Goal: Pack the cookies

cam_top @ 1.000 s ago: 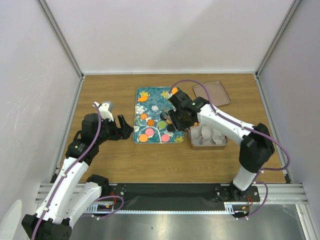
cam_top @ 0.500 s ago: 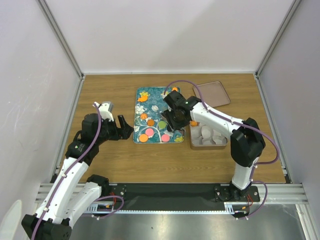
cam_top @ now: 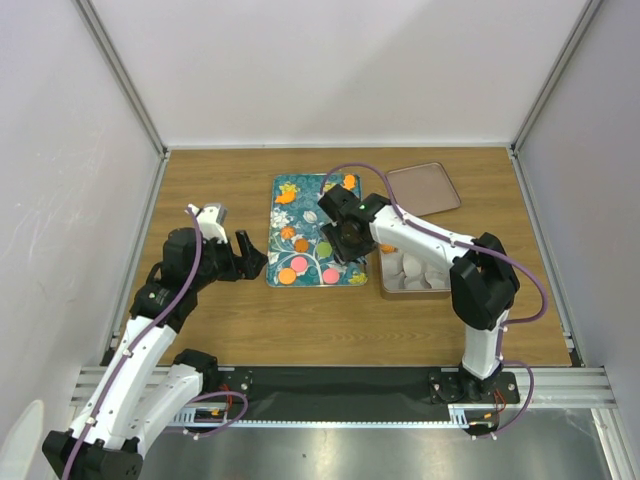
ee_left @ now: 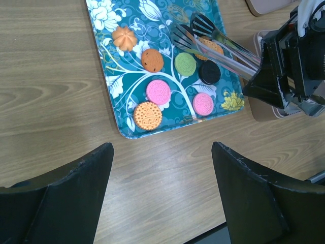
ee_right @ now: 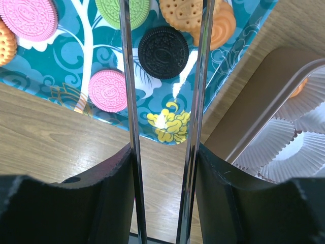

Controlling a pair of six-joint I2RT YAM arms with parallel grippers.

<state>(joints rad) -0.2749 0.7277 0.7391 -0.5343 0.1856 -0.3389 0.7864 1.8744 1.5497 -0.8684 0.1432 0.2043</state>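
The cookies point(ee_left: 158, 92) lie flat on the teal tray point(ee_left: 127, 133). Two of them, a black sandwich cookie point(ee_right: 163, 45) and a tan biscuit point(ee_right: 185, 12) beyond it, sit straight ahead of your right hand point(ee_right: 163, 155), framed between the parted arms of the metal tongs point(ee_right: 127, 101) it grips. The tongs' long axis runs from the hand out over both cookies. The tin point(ee_right: 264, 101) of paper cups point(ee_right: 304, 152) lies just to the right. Your left hand point(ee_left: 162, 168) hovers wide open over the desk point(ee_left: 51, 76), farther off.
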